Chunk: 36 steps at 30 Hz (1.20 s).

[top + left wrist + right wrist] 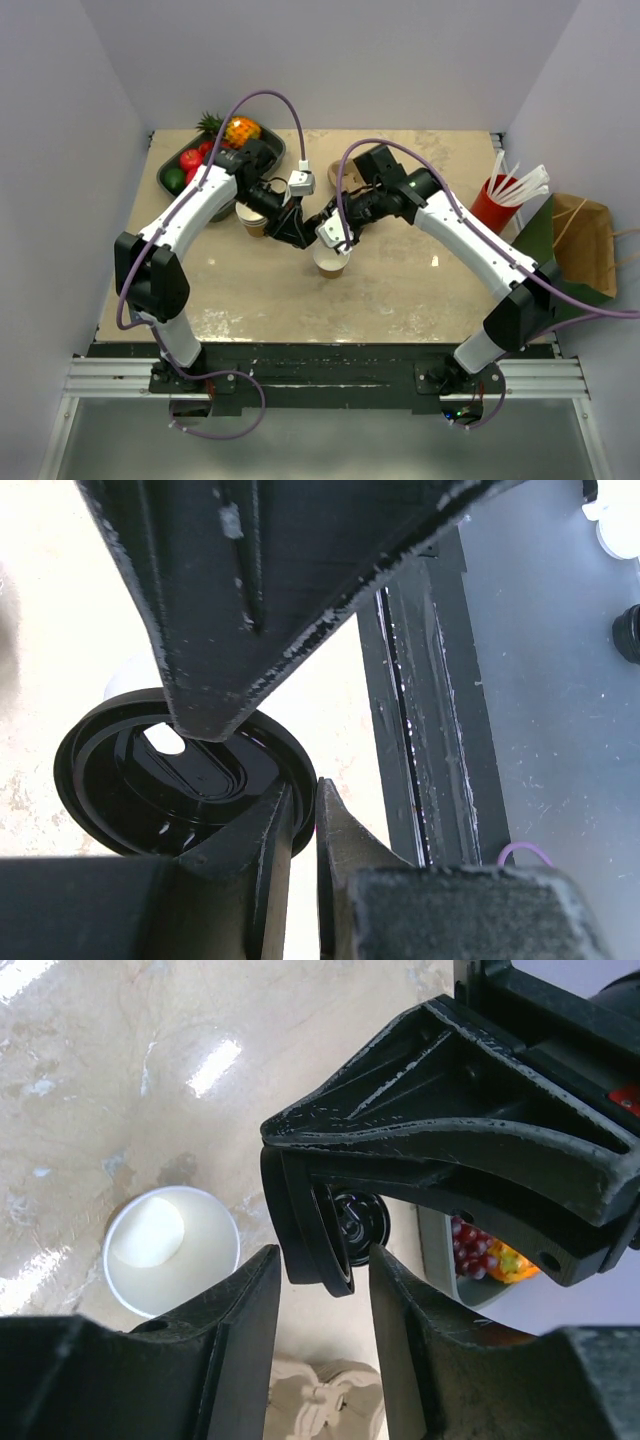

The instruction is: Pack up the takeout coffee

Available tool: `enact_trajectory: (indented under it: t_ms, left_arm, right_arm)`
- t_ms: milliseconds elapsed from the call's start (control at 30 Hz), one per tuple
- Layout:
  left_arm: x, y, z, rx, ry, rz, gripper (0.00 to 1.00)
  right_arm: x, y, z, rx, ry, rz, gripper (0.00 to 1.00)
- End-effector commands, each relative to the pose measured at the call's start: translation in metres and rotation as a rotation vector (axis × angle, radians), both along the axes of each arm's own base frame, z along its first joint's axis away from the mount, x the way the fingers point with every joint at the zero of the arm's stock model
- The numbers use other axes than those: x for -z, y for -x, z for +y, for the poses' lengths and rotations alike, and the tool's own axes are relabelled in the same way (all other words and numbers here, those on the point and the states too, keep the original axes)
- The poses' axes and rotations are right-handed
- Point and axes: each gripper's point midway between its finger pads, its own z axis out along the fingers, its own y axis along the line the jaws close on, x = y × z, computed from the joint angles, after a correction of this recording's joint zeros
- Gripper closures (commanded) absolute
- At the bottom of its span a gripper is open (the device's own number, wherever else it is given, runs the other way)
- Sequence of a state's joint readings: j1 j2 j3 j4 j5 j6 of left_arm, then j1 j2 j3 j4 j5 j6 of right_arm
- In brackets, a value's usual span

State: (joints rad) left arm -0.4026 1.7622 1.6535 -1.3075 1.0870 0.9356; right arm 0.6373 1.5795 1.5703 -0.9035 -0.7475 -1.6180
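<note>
An open kraft paper cup point(331, 260), white inside point(172, 1250), stands lidless near the table's middle. A stack of cups sits beside the left arm. A round black lid point(170, 780) hangs above the table, and my left gripper point(305, 802) is shut on its rim. In the right wrist view that lid point(318, 1230) is edge-on between the fingers of my right gripper point(325, 1260), which stands open with a small gap on each side. The two grippers point(296, 228) point(322, 232) meet just above and left of the open cup.
A pulp cup carrier point(335, 176) point(330, 1400) lies behind the grippers. A dark tray of fruit point(170, 165) is at the back left. At the right edge stand a red cup of white straws point(492, 205) and a brown paper bag point(585, 245).
</note>
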Motion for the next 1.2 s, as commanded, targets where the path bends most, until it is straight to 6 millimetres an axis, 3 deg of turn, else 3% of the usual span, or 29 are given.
enact_trajectory:
  t_ms: [0,533,800,867,933,967,1033,1067,1167]
  left_arm:
    - [-0.016,0.008,-0.002,0.02,0.039,-0.04,0.91]
    - [-0.015,0.005,-0.003,0.02,0.033,-0.041,0.91]
    - [-0.014,0.004,-0.002,0.023,0.029,-0.052,0.91]
    - [-0.015,0.003,-0.002,0.023,0.029,-0.06,0.9]
    - [-0.016,0.002,-0.001,0.02,0.025,-0.07,0.85]
    - [-0.018,0.002,-0.001,0.02,0.026,-0.08,0.75]
    - [-0.023,-0.002,0.0,0.012,0.028,-0.1,0.67]
    - [-0.026,-0.004,0.001,0.005,0.029,-0.115,0.52]
    - [-0.046,-0.018,0.007,-0.065,0.067,-0.155,0.43]
  right_arm:
    - [-0.007,0.001,0.0,-0.047,0.011,-0.094,0.58]
    - [0.001,-0.001,0.007,-0.06,0.037,-0.151,0.69]
    - [0.007,0.003,0.011,-0.08,0.065,-0.17,0.83]
    - [0.007,0.004,0.011,-0.079,0.073,-0.176,0.9]
    - [0.008,0.003,0.008,-0.072,0.085,-0.177,0.93]
    - [0.01,0.003,0.008,-0.068,0.09,-0.17,0.97]
    - [0.01,0.003,0.006,-0.05,0.095,-0.158,0.99]
    - [0.008,0.004,0.005,-0.017,0.088,-0.117,1.0]
    - [0.007,0.003,-0.002,0.097,0.085,0.004,1.0]
